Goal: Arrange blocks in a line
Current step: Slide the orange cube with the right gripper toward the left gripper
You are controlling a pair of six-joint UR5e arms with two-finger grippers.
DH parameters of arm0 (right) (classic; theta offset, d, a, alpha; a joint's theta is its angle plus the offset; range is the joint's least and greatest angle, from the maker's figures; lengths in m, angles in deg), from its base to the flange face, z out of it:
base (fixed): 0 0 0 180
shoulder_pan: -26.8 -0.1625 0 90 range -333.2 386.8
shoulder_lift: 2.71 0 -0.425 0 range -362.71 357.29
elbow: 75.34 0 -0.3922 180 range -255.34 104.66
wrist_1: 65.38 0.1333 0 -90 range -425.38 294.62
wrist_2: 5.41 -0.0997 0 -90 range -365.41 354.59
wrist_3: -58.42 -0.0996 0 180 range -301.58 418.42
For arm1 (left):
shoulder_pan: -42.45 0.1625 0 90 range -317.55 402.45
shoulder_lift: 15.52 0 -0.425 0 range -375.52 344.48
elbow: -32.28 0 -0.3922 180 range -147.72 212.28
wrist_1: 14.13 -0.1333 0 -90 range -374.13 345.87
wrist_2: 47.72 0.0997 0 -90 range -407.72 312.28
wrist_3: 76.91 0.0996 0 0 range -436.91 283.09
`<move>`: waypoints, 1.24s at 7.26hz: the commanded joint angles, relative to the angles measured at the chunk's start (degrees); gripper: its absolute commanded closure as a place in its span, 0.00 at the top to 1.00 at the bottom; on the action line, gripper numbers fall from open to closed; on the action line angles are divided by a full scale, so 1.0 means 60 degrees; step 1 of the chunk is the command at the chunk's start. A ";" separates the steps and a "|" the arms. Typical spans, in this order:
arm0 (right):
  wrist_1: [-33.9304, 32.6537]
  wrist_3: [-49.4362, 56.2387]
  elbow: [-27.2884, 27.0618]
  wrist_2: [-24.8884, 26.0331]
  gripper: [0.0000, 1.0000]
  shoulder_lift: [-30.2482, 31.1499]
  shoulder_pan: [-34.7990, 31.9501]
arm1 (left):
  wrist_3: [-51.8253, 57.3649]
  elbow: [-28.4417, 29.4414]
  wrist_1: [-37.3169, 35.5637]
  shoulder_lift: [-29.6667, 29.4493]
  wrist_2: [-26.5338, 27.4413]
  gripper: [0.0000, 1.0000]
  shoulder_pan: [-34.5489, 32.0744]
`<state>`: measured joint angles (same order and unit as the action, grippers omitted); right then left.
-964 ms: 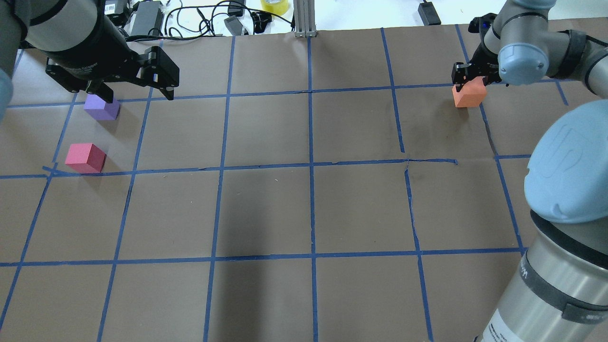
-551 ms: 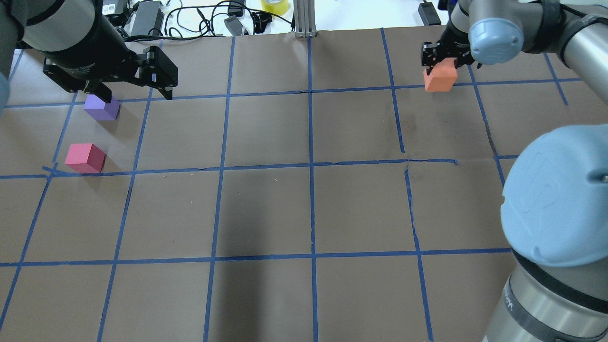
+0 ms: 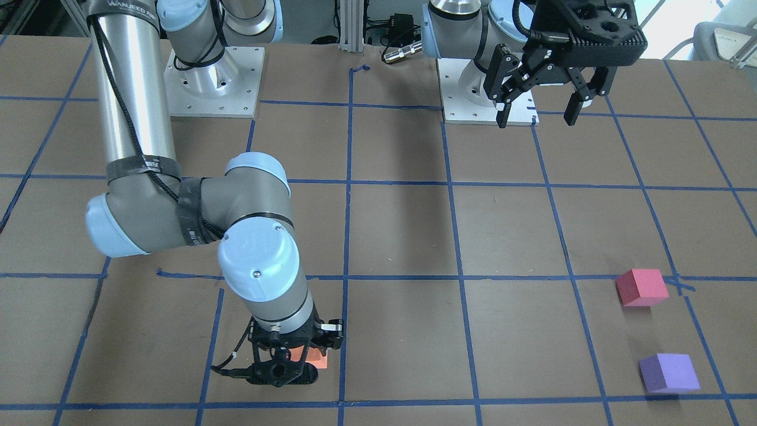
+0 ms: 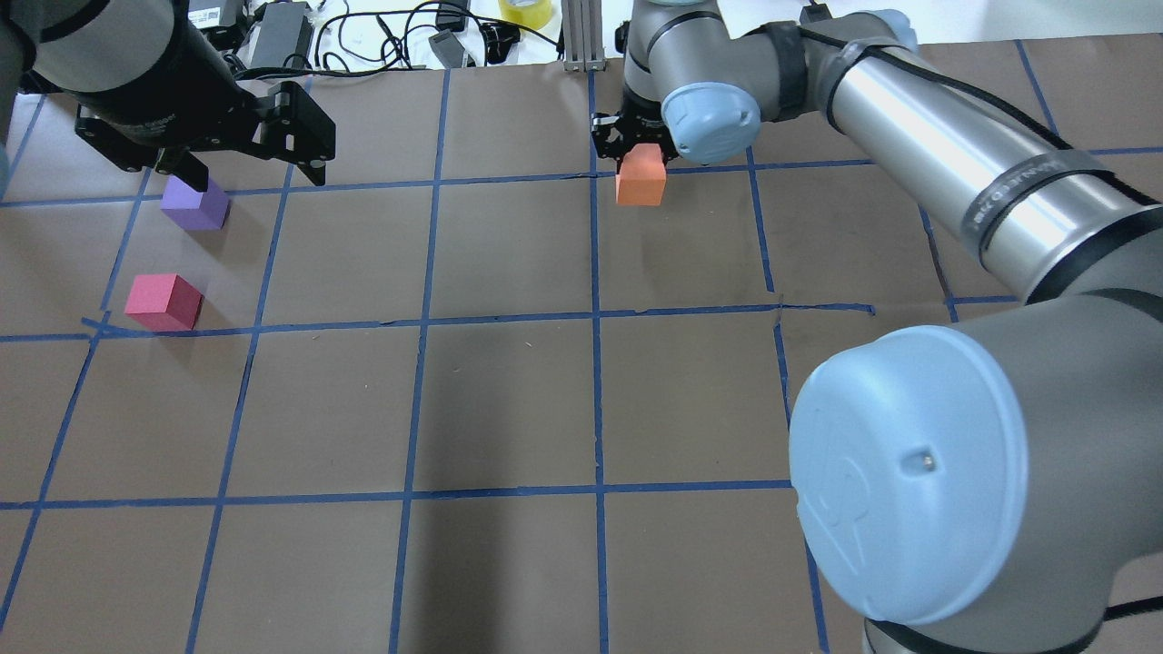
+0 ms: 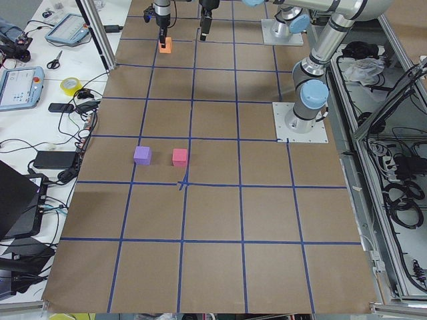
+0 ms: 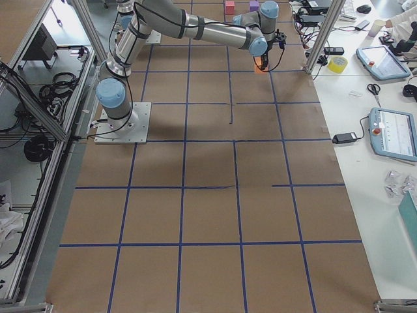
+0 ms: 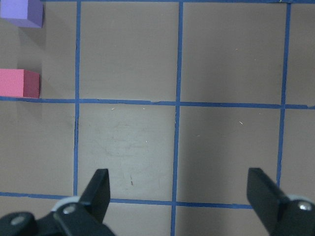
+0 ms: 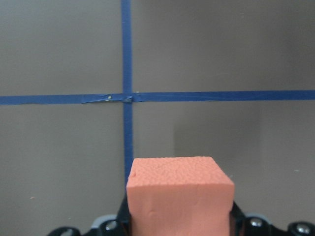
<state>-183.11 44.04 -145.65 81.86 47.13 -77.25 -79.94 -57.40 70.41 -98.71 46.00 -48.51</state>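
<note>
My right gripper [image 4: 639, 153] is shut on the orange block [image 4: 641, 184] and holds it above the table near the far middle; the block fills the bottom of the right wrist view [image 8: 179, 194]. The purple block [image 4: 195, 205] and the red-pink block [image 4: 164, 302] rest on the table at the far left, apart from each other. My left gripper [image 4: 241, 163] is open and empty, raised just right of the purple block. Both blocks show at the left edge of the left wrist view, purple [image 7: 22, 12] and red-pink [image 7: 19, 82].
Blue tape lines [image 4: 595, 318] grid the brown table. Cables, power bricks and a yellow tape roll [image 4: 525, 9] lie beyond the far edge. An aluminium post [image 4: 581, 36] stands at the far middle. My right arm's elbow [image 4: 909, 472] looms over the near right.
My right gripper has carried the orange block leftward from the far right to the far middle. The left gripper and the purple and red-pink blocks have stayed in place.
</note>
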 commanded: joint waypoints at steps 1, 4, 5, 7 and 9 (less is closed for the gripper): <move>-0.0007 -0.0776 0.0262 -0.0028 0.00 -0.0556 -0.0630 | 0.0327 0.0123 -0.0143 -0.0210 0.0055 1.00 0.0057; -0.0007 -0.0971 0.0247 -0.0231 0.01 -0.0660 -0.0807 | 0.0213 -0.0022 -0.0218 -0.0533 0.0303 1.00 0.0043; -0.0007 -0.1175 0.0247 -0.0306 0.03 -0.0704 -0.0909 | 0.0241 -0.0081 0.0086 -0.0592 0.0361 1.00 0.0043; -0.0007 -0.1352 0.0189 -0.0292 0.27 -0.0763 -0.1143 | 0.0255 -0.0431 0.0778 -0.0652 0.0318 1.00 0.0013; -0.0574 -0.1352 0.0130 -0.0306 1.00 -0.0734 -0.1159 | 0.0182 -0.0854 -0.0430 -0.0899 0.0347 1.00 0.0028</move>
<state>-184.51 36.04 -144.68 80.09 42.61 -84.06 -78.95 -60.61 72.19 -103.17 47.92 -48.36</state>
